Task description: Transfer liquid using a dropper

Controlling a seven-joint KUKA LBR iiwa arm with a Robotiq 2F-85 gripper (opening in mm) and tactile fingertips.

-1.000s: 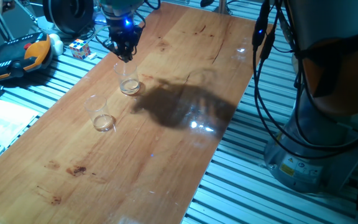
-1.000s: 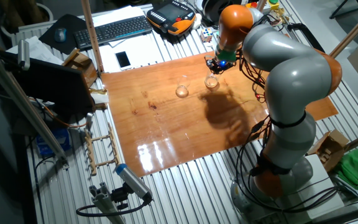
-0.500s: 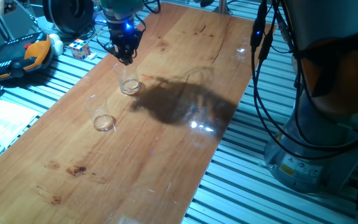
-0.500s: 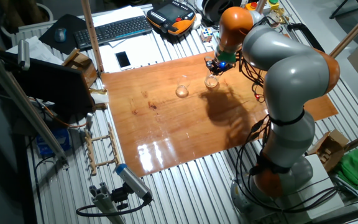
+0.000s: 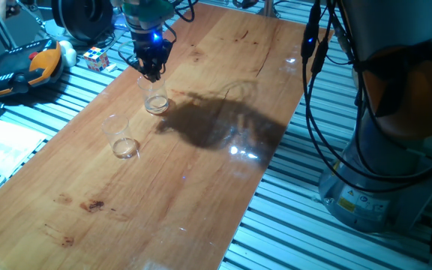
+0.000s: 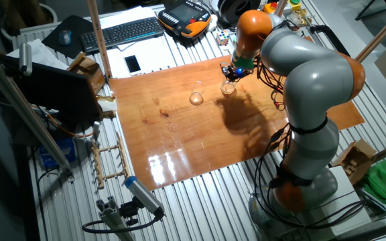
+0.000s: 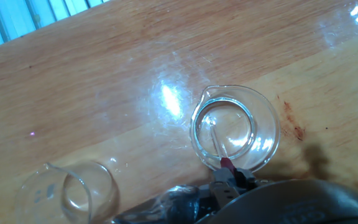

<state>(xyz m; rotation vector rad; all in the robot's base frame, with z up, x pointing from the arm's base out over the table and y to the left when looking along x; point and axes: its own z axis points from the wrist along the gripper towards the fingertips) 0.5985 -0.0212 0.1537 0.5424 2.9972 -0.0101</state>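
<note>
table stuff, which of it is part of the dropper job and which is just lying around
Part of the job:
gripper
dropper, tip down in the spouted cup
spouted cup with clear liquid
second cup

Just lying about:
keyboard
phone
puzzle cube
orange and black pendant

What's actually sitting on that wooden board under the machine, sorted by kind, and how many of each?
Clear glass cups: 2, one under the claw and one farther along the board
Thin dropper with a red end: 1, held by the claw, tip inside the nearer cup
Total: 3
</note>
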